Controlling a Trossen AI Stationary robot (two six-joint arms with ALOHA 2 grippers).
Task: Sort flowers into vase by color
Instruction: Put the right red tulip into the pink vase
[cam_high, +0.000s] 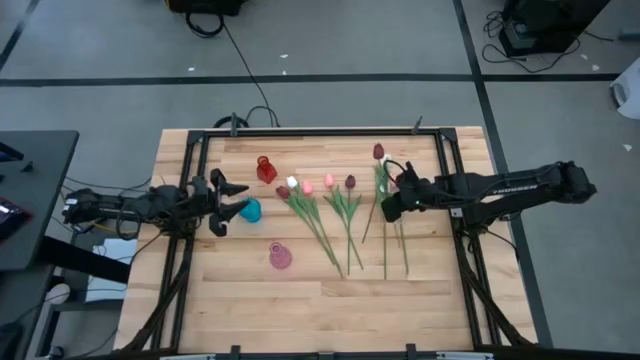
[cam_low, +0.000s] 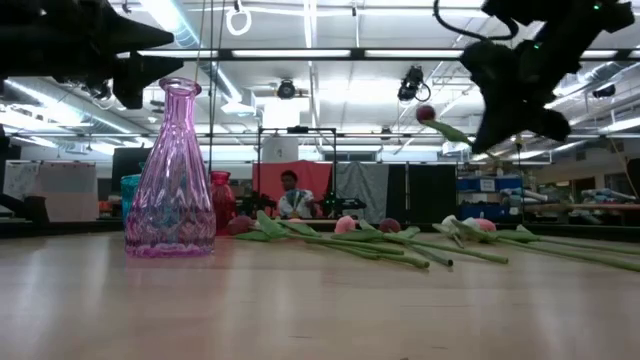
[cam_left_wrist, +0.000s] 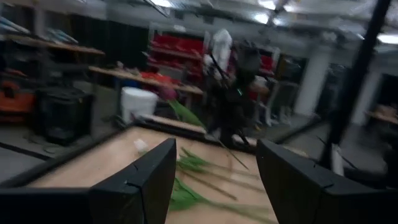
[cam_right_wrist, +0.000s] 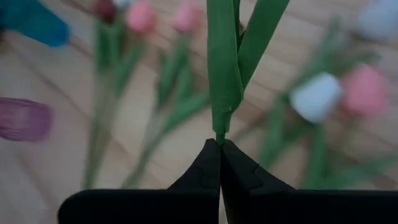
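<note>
Several tulips (cam_high: 330, 215) with white, pink and dark red heads lie flat on the wooden table's middle. My right gripper (cam_right_wrist: 219, 149) is shut on a dark red tulip (cam_low: 426, 113), raised above the table's right half (cam_high: 379, 152). A red vase (cam_high: 265, 168), a teal vase (cam_high: 250, 210) and a pink vase (cam_low: 172, 175) stand left of the flowers. My left gripper (cam_high: 232, 200) hovers open beside the teal vase, holding nothing (cam_left_wrist: 214, 180). My right gripper pinches the middle of the tulip's green stem (cam_right_wrist: 219, 134) between its two fingertips, only at their free ends. The fingers slant down from the table's right side. The tulip is lifted clear and tilted, its dark red head (cam_high: 379, 152) toward the far edge.
More tulips (cam_high: 395, 250) lie under and near my right gripper. Black frame rails (cam_high: 455, 240) run along the table's left and right sides. Bare wood lies along the near edge (cam_high: 320, 310).
</note>
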